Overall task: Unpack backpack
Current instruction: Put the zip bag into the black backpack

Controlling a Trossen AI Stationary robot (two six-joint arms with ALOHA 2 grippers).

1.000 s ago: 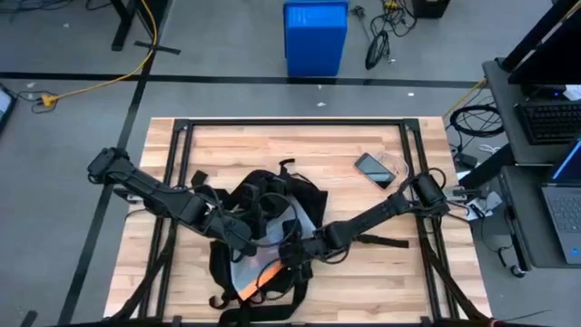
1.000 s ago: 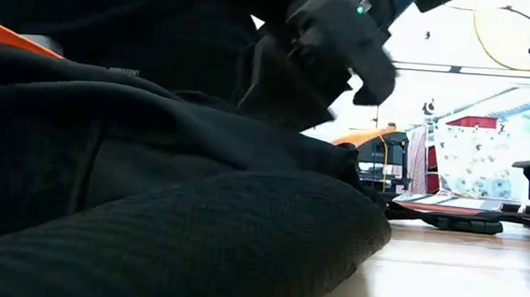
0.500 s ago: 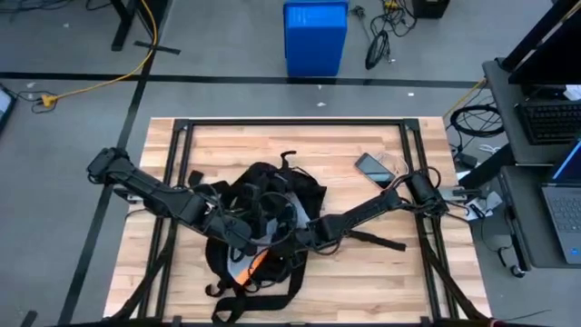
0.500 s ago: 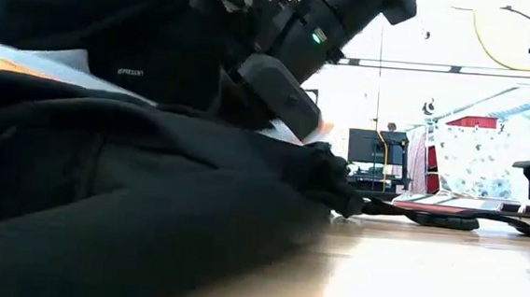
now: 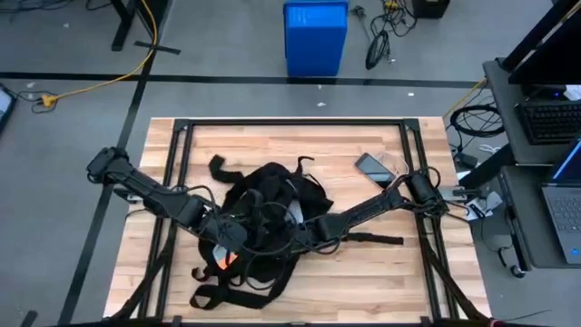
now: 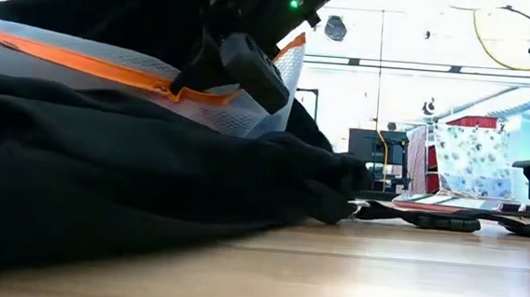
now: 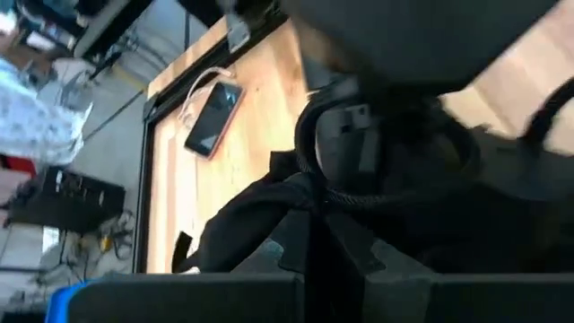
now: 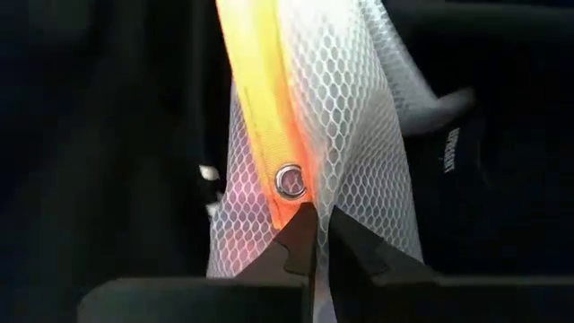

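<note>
The black backpack [image 5: 272,211] lies slumped in the middle of the wooden table, its straps trailing toward the near edge. A white mesh pouch with an orange band [image 8: 305,117] sticks out of it; in the low view the pouch [image 6: 112,63] is raised above the black fabric. My right gripper [image 8: 316,235] is shut on the pouch. It reaches in from the table's right and shows as [image 5: 295,239] from above. My left gripper [image 7: 309,256], coming from the left [image 5: 231,234], is shut on the backpack's black fabric. My left gripper pinches a ridge of the backpack's black fabric [image 7: 309,215] between its two fingers; which part of the backpack this is I cannot tell. The backpack's bulk rests on the table. My right gripper pinches the mesh pouch at its orange band [image 8: 285,211], just below a small metal snap [image 8: 289,181]. The fingers come slanting down from the table's right. The pouch is held up above the backpack's fabric, its far part still in the black cloth.
A phone with a white cable [image 5: 373,169] lies on the table at the far right, also in the left wrist view [image 7: 212,118]. Loose black straps [image 5: 227,292] sprawl toward the near edge, and one [image 5: 374,240] points right. A blue bin [image 5: 315,38] stands beyond the table.
My right gripper has drawn toward the far edge and risen with the mesh pouch, which now stands higher over the black fabric in the low view. The backpack has been dragged toward the table's left and far side; a strap has flopped out at its far left.
</note>
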